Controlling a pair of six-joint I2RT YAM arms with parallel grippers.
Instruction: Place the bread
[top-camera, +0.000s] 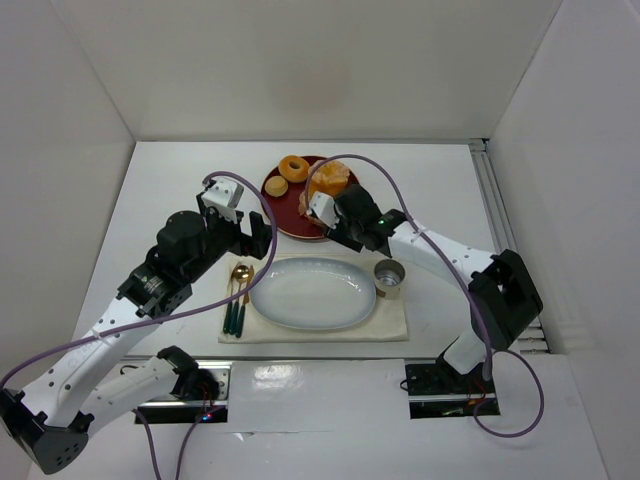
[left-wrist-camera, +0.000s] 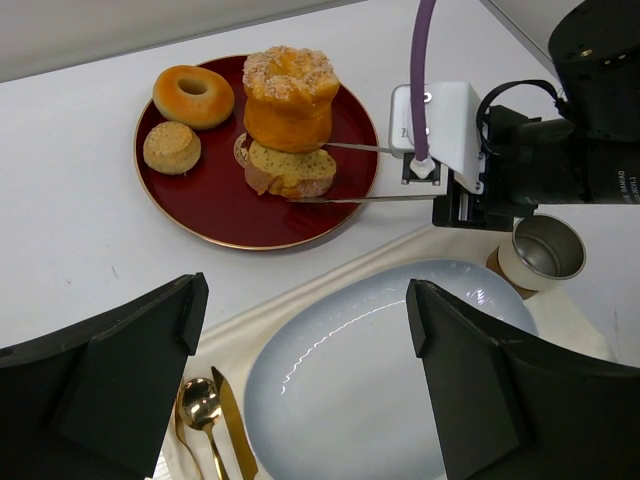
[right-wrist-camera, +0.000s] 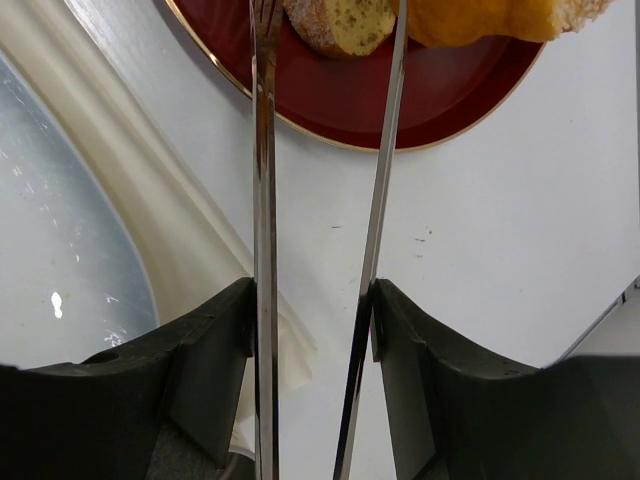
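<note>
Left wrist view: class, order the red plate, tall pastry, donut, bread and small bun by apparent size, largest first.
1. red plate
2. tall pastry
3. donut and bread: they look about alike, so not ranked
4. small bun

The top edge of the right wrist view cuts off the bread (right-wrist-camera: 338, 22), the orange pastry (right-wrist-camera: 490, 20) and the tips of the tongs (right-wrist-camera: 263, 200), while the gold spoon (left-wrist-camera: 200, 402) runs off the left wrist view's bottom.
</note>
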